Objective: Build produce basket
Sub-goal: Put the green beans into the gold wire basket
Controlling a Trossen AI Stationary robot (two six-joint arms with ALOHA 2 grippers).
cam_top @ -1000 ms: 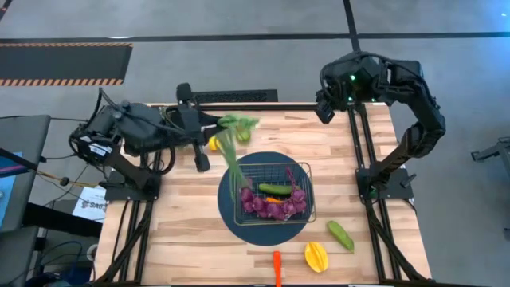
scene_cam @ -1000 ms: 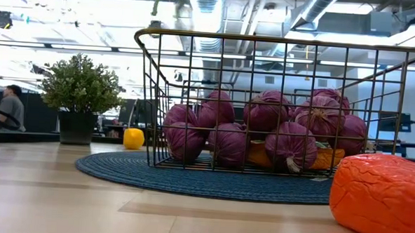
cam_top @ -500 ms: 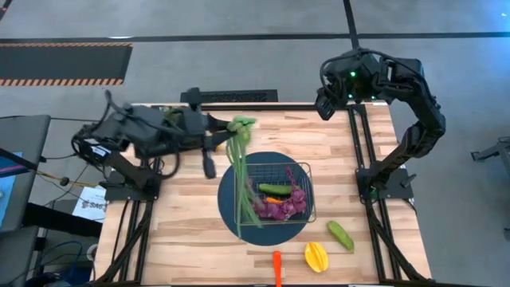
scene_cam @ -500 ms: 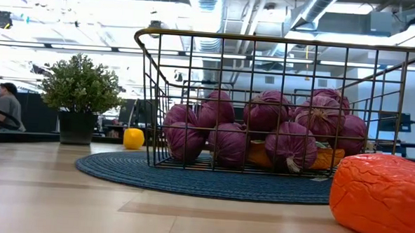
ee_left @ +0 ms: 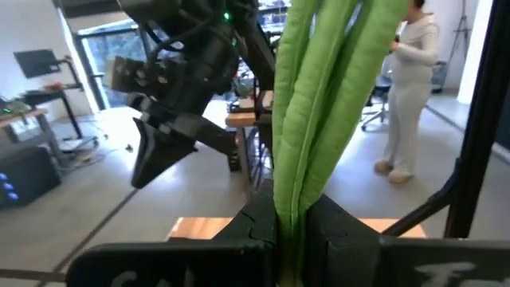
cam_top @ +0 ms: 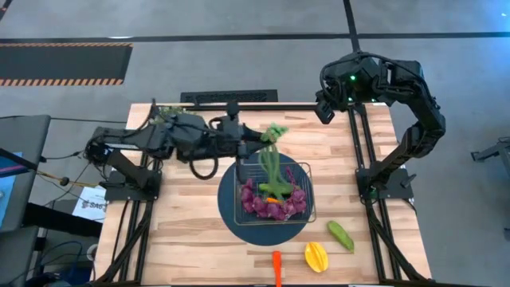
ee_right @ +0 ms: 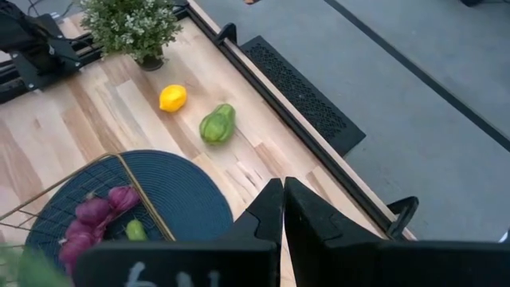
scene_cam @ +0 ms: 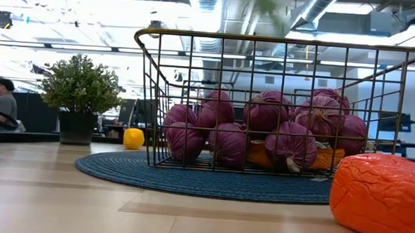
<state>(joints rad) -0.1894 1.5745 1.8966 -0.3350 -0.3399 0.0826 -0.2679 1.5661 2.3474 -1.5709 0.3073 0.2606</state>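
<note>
Your left tool [cam_top: 253, 140] is clamped on the long green beans [cam_top: 272, 163], so lower them slowly into the wire basket [cam_top: 305, 169] beside the purple vegetables [cam_top: 253, 198] before letting go.

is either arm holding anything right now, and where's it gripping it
The left gripper pinches the long green beans at one end of the bunch; the right gripper holds nothing.

Bright, even overhead light, glaring ceiling in the low view; the long green beans [scene_cam: 268, 3] blur there.
</note>
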